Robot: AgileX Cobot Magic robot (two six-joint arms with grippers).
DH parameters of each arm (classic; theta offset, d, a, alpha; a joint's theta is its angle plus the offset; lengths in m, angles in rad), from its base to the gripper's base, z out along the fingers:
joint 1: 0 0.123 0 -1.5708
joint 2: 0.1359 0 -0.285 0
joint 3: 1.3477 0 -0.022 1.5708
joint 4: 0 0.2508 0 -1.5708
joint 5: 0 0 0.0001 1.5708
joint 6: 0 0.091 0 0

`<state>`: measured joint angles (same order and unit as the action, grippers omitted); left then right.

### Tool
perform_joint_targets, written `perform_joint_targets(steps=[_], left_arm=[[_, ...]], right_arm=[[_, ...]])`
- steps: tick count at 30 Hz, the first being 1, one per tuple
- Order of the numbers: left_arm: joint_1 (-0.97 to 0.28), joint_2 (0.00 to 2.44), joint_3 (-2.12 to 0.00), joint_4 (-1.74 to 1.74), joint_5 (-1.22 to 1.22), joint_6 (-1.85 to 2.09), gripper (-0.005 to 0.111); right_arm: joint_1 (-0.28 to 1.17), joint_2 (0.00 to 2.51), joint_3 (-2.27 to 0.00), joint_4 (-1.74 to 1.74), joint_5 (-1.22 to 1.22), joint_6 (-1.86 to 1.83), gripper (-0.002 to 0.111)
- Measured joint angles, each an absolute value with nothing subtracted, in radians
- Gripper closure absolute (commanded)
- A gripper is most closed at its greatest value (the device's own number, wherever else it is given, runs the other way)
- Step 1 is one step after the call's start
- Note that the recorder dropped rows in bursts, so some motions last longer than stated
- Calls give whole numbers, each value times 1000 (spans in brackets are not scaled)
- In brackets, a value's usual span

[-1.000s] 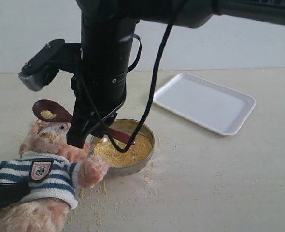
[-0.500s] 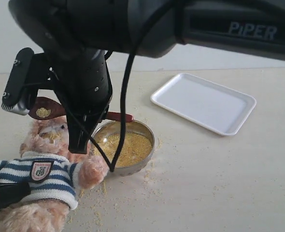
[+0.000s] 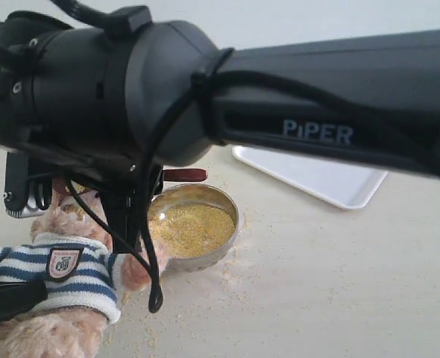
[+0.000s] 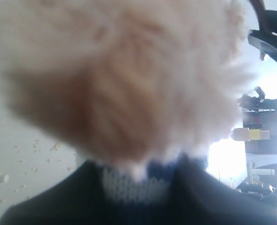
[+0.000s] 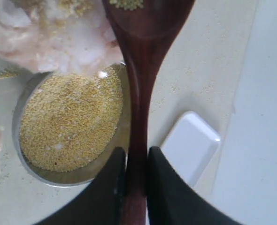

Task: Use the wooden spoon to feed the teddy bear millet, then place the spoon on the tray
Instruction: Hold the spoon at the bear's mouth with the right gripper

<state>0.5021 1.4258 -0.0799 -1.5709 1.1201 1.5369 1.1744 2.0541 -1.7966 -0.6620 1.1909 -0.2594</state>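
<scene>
Two end effectors have a hold. Nearest, the left end effector (image 4: 136,192) is closed on the teddy bear's (image 3: 71,268) striped shirt, down on the counter (image 3: 339,283). Just behind, millet (image 3: 194,227) fills the steel bowl (image 3: 218,252). The right end effector (image 5: 136,164) clamps the wooden spoon (image 5: 138,93) by its handle, its grain-flecked bowl beside the bear's fur. Farthest lies the tray (image 3: 332,185).
</scene>
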Motion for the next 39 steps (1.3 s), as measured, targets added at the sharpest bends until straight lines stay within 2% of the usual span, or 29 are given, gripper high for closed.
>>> perform_joint_targets(steps=[9, 17, 26, 39], left_arm=[[502, 1426, -80, -1571, 1122, 1537, 102], [502, 1426, -80, -1573, 1122, 1537, 102], [502, 1426, -80, -1573, 1122, 1537, 102], [502, 1426, -80, -1582, 1122, 1542, 102]], right_arm=[[1257, 2054, -1685, -879, 1199, -178, 108], [1276, 2054, -1671, -979, 1214, -95, 108], [1276, 2054, -1669, -907, 1214, -70, 108], [1315, 2054, -1667, -1016, 1216, 12, 108]])
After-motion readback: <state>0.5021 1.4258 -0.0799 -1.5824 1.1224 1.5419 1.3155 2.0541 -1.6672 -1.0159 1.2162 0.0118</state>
